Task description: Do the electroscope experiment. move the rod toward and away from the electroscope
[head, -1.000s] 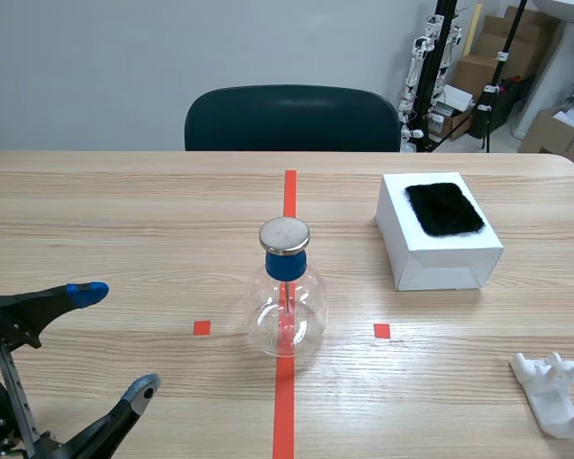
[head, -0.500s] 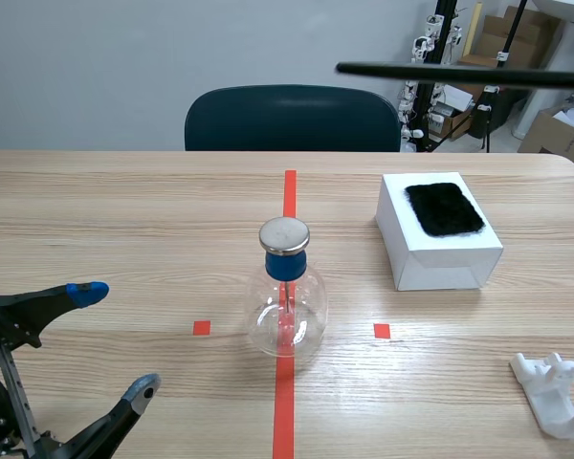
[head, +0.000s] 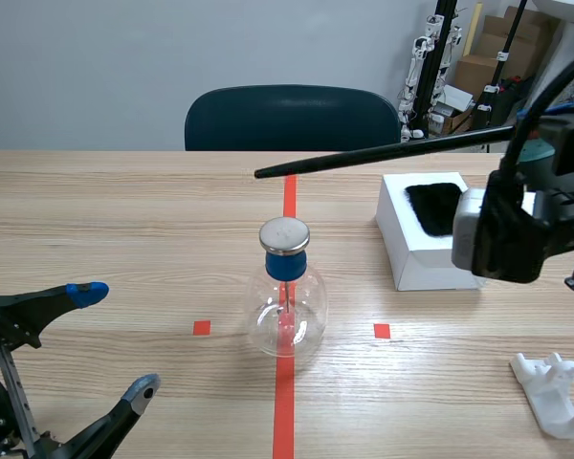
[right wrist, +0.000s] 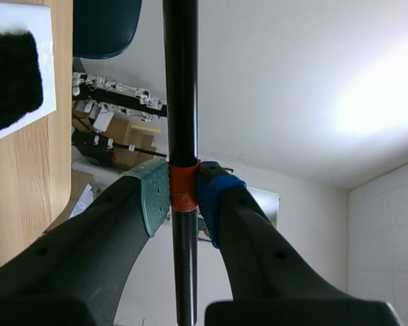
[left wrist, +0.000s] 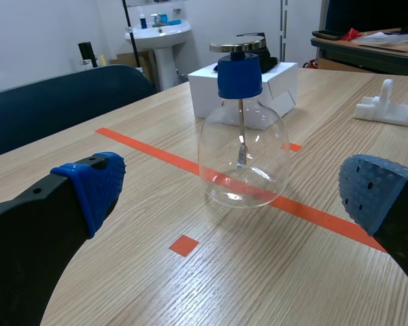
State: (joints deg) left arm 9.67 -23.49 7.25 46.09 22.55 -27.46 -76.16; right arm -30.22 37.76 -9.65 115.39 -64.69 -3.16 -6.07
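The electroscope (head: 286,290), a clear glass flask with a blue stopper and a metal disc on top, stands on the red tape line mid-table; it also shows ahead of my left gripper (left wrist: 231,193), which is open and low at the near left. A long black rod (head: 383,155) hangs level above the table, its tip a little above and behind the disc. My right gripper (right wrist: 182,193) is shut on the rod (right wrist: 180,88) at its orange band. The right arm (head: 517,225) comes in from the right.
A white box (head: 430,251) with a black fur patch (head: 444,208) on top stands right of the flask. A white plastic stand (head: 553,390) lies at the near right. A dark chair (head: 292,119) is behind the table's far edge.
The right arm has come into view from the right and lowered the rod, whose tip has swung left and down toward the electroscope's disc. The left arm has kept still.
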